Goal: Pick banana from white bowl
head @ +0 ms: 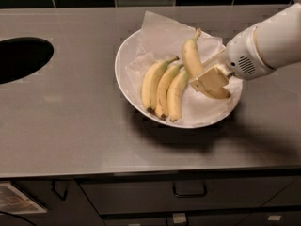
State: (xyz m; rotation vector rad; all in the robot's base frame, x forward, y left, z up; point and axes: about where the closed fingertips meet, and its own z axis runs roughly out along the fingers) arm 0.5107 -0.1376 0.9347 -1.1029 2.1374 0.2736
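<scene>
The white bowl (126,65) sits on the steel counter, lined with crumpled white paper. Three slimmer bananas (162,87) lie side by side in its left half. The banana (192,56), thick and curved with its stem pointing up, is held tilted over the bowl's right half, apart from the other three. My gripper (209,79) reaches in from the right on its white arm and is shut on the banana's lower part; its tan finger (210,79) covers the fruit there.
A dark round hole (19,58) is cut in the counter at the far left. A dark tiled wall runs along the back. Drawers with handles (189,190) sit under the counter's front edge.
</scene>
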